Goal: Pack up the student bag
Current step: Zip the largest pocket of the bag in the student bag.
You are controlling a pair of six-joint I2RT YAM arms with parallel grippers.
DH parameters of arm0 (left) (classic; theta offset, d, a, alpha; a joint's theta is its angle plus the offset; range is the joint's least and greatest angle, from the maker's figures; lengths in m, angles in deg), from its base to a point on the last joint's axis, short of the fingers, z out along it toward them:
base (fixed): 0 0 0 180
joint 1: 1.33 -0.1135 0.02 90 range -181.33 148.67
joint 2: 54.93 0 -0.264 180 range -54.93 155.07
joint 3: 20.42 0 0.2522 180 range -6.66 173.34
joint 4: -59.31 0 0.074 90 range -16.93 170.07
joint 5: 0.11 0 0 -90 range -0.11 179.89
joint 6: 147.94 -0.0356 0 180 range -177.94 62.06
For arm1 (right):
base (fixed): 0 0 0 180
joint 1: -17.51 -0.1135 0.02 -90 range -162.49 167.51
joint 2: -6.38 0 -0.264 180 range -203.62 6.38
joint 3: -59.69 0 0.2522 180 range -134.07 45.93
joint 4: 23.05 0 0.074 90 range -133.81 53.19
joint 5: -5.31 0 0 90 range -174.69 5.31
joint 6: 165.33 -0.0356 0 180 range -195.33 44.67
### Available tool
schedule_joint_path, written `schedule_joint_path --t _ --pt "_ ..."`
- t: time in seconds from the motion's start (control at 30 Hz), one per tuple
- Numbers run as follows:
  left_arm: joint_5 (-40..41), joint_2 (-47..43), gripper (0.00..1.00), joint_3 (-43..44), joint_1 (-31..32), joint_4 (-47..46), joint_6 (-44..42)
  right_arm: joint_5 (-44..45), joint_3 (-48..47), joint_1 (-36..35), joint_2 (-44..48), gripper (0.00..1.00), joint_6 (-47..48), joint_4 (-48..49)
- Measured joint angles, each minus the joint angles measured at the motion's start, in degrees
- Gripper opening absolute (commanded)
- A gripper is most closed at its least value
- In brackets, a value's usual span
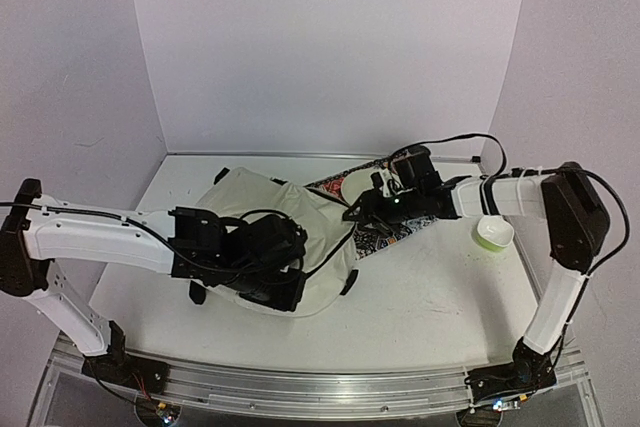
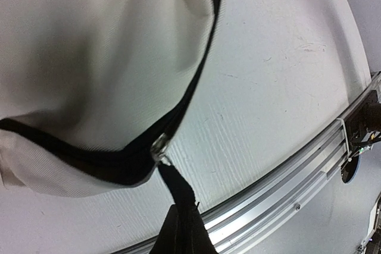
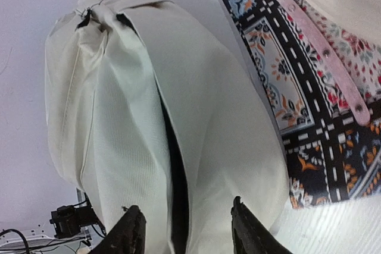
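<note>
The student bag (image 1: 262,215) is a cream fabric backpack with black zipper trim, lying in the middle of the table. In the left wrist view its fabric (image 2: 101,57) fills the upper left. My left gripper (image 1: 284,269) is at the bag's near right edge. In its wrist view it (image 2: 181,211) is shut on the black zipper pull strap (image 2: 175,185), which hangs from the metal slider (image 2: 159,146). My right gripper (image 1: 360,213) is at the bag's right side. It (image 3: 187,233) is open, with bag fabric (image 3: 196,147) and its dark zipper opening between the fingers.
A patterned black, orange and blue fabric item (image 1: 388,235) with a pink studded strap (image 3: 321,46) lies under the right arm, beside the bag. A small white and green cup (image 1: 494,234) stands at the right. The aluminium rail (image 2: 286,194) runs along the near table edge.
</note>
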Motion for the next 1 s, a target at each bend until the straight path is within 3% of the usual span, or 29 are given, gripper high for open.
schedule_joint_path --t 0.17,0.4,0.47,0.53,0.67,0.77,0.83,1.0 --pt "0.4 4.2 0.0 5.5 0.0 -0.1 -3.4 4.1 7.3 -4.4 10.6 0.79 -2.4 -1.0" --pt "1.0 4.6 0.0 6.9 0.0 0.0 -6.5 9.9 14.1 -16.3 17.8 0.77 -8.9 3.1" --pt "1.0 4.6 0.0 6.9 0.0 0.1 -6.8 11.0 15.7 -17.7 17.2 0.71 -11.3 4.8" --pt "1.0 4.6 0.0 6.9 0.0 0.1 -7.0 11.7 16.4 -18.5 15.6 0.58 -13.2 6.3" --pt "1.5 4.5 0.0 6.7 0.0 0.0 -7.5 12.2 16.4 -19.7 11.9 0.24 -15.9 10.2" --pt "1.9 3.3 0.0 4.9 -0.6 -0.2 -7.5 12.4 16.4 -20.3 11.3 0.06 -17.4 10.7" --pt "1.8 1.3 0.0 2.0 -2.0 -0.7 -7.4 12.6 16.4 -20.3 11.6 0.01 -17.1 10.2" --pt "1.2 -3.6 0.0 -5.2 -9.2 -1.3 -7.5 12.8 16.7 -20.3 15.0 0.0 -16.2 7.6"
